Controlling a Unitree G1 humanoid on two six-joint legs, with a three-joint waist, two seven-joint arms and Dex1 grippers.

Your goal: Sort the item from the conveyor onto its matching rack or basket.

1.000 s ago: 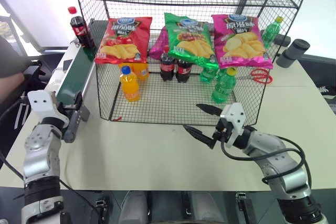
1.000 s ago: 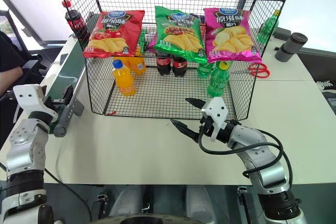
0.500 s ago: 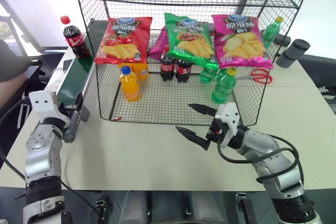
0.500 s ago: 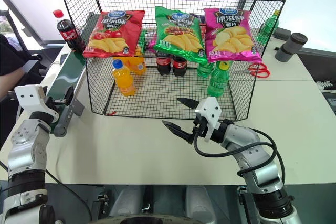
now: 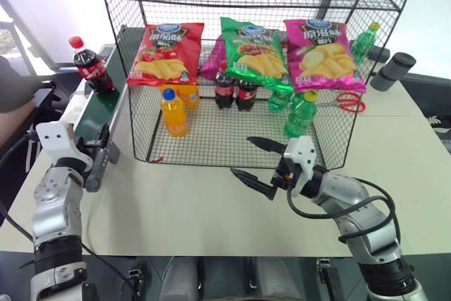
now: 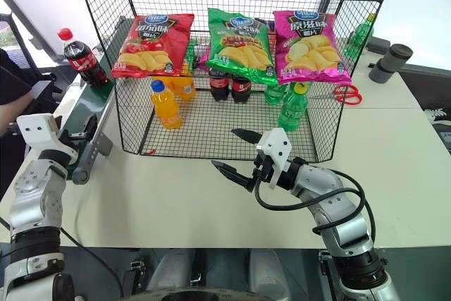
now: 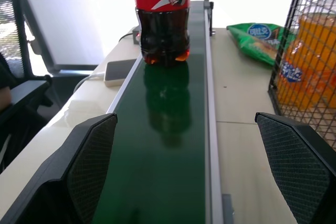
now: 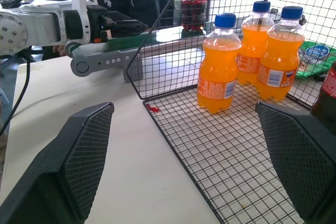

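Cola bottle [image 5: 88,67] on the belt [image 5: 99,107], upper left.
It stands upright, well beyond the left jaws [image 5: 95,153]; both jaws, the right [image 5: 255,162] included, are spread wide and empty.

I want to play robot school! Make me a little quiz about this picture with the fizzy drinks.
1. True or false: the cola bottle stands upright on the conveyor.
2. How many orange soda bottles stand in the basket?
A) one B) three C) five
3. Fill in: both the left tool and the right tool are ____.

Key: 1 true. 2 B. 3 open.
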